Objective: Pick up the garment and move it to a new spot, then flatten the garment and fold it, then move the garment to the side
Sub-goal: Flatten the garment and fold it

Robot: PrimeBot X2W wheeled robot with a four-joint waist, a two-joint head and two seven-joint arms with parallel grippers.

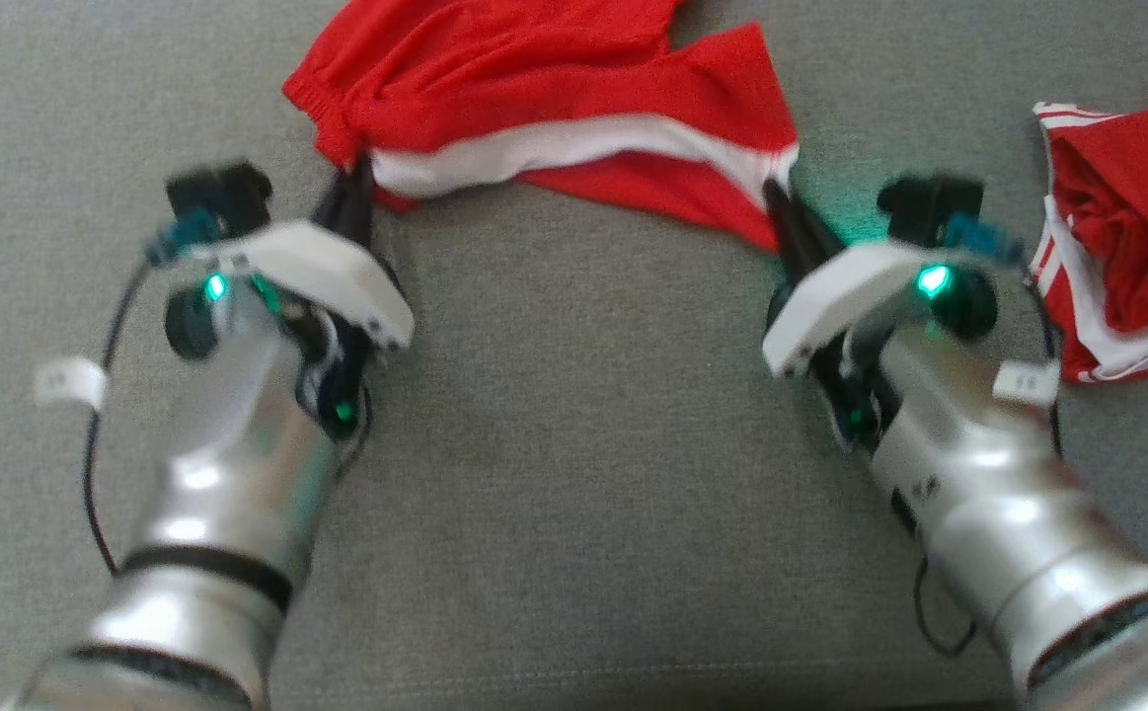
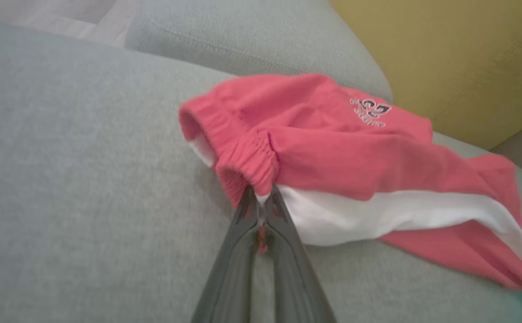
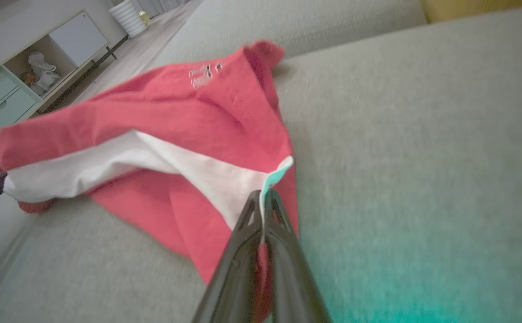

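Note:
The garment (image 1: 554, 109) is a pair of red shorts with a broad white side stripe, lying across the far part of a grey sofa cushion (image 1: 574, 444). My left gripper (image 1: 356, 178) is shut on the elastic waistband corner (image 2: 247, 168) at the shorts' left end. My right gripper (image 1: 776, 197) is shut on the hem corner where the white stripe ends (image 3: 274, 177). The fabric (image 3: 153, 134) hangs slack between the two grips, with a small printed logo (image 2: 370, 111) on its upper side.
A second red garment with white stripes (image 1: 1126, 237) lies crumpled at the right edge of the cushion. The sofa backrest (image 2: 252, 40) rises behind the shorts. A yellow cushion (image 2: 458, 54) and a cabinet with pale drawers (image 3: 14, 85) stand beyond the sofa.

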